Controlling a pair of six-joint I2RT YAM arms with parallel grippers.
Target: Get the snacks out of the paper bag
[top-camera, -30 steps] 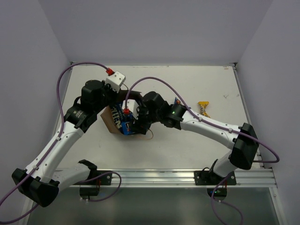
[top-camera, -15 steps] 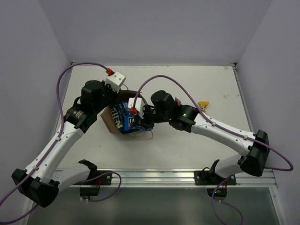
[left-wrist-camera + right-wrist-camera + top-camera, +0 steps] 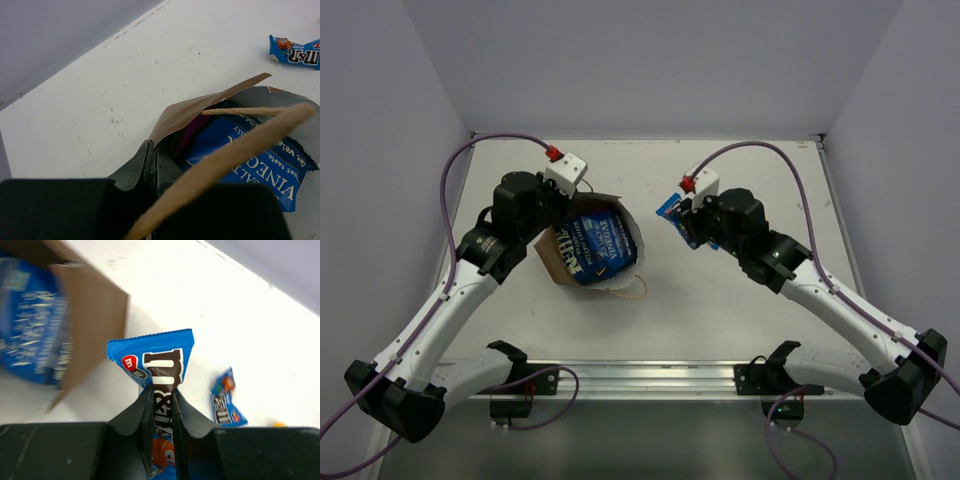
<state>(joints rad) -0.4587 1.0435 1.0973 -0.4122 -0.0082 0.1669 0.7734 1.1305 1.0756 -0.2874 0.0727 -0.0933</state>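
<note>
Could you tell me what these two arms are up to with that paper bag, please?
They are emptying snacks out of the paper bag. The left end effector pinches the bag's rim, with its mouth open. The right end effector grips a blue candy packet, clear of the bag, above the table. A second blue candy packet lies on the table, while a blue chip bag and a purple packet sit inside the bag.

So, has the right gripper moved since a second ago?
Yes. The right gripper has pulled rightward, out of the paper bag, which stays put, and is shut on a blue candy pack.
</note>
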